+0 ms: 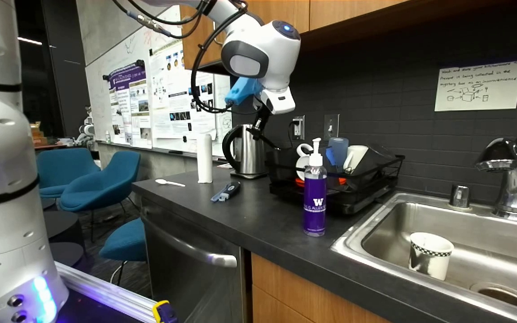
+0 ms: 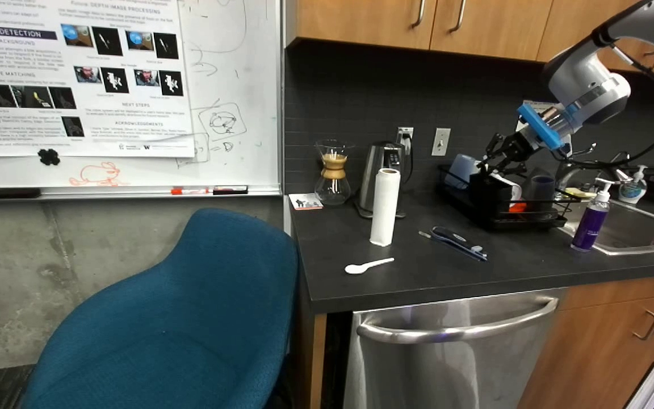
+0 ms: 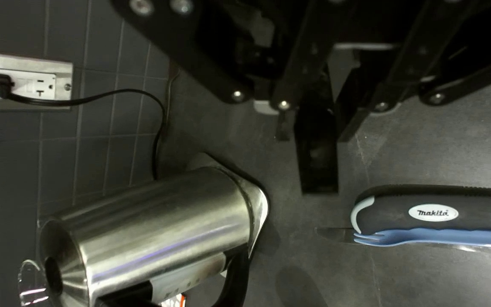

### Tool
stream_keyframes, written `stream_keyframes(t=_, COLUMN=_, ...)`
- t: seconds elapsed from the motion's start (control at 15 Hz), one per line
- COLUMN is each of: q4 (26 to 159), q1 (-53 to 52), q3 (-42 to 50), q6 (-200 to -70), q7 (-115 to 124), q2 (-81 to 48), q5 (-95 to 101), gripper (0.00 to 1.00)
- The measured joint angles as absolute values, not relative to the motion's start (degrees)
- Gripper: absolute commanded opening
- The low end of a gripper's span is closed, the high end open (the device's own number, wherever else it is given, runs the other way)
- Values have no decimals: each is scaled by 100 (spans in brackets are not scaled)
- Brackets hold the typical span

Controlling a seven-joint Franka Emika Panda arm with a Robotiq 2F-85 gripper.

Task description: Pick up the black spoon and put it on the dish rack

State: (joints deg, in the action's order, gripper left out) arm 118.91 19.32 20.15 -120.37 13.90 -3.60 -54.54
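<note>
In the wrist view, a dark flat strip, the black spoon [image 3: 317, 170], runs between the two fingers of my gripper [image 3: 316, 137] and sticks out past their tips. The fingers stand a little apart with the spoon in the gap. From an exterior view, the thin dark spoon [image 1: 271, 142] slants down from the gripper [image 1: 258, 131] toward the near end of the dish rack [image 1: 350, 207]. The black wire rack [image 2: 511, 224] holds cups and a dark container, and my gripper [image 2: 490, 165] hovers just above that container. The spoon's bowl is not clearly visible.
A steel kettle [image 3: 164, 230] stands close to the gripper. A Makita handle [image 3: 433, 212] and a blue fork [image 3: 424, 235] lie on the counter. Also there are a white roll [image 2: 385, 207], a white spoon [image 2: 368, 265] and a purple pump bottle [image 1: 315, 202] beside the sink [image 1: 357, 237].
</note>
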Motion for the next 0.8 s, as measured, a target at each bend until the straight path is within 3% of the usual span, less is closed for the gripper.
stream_keyframes(t=0.4, q4=11887, q1=1955, q3=2019, q6=-12025, q7=1390, q2=-364, q5=-5459, gripper=99)
stream_keyframes(t=0.8, q4=11904, q1=1955, q3=2015, q6=-12025, q7=1151, q2=-322, q5=-5459, gripper=100)
